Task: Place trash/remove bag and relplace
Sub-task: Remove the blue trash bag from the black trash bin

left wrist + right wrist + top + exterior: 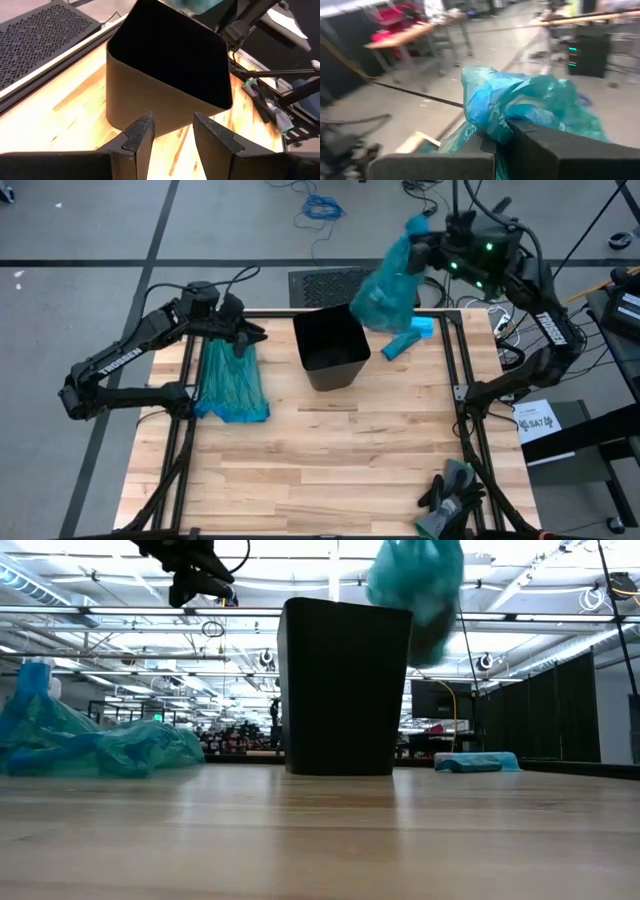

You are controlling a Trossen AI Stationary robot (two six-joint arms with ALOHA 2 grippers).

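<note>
Beneath my right gripper [418, 232], clamped on the full bag [388, 288], the load could tear free.

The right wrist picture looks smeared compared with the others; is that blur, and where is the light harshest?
Right wrist view: the room behind is streaked, while the teal bag pinched in the right gripper stays fairly crisp. Left wrist view: strong glare on the table beside the black bin. Low view: the bin shows as a dark backlit shape.
</note>
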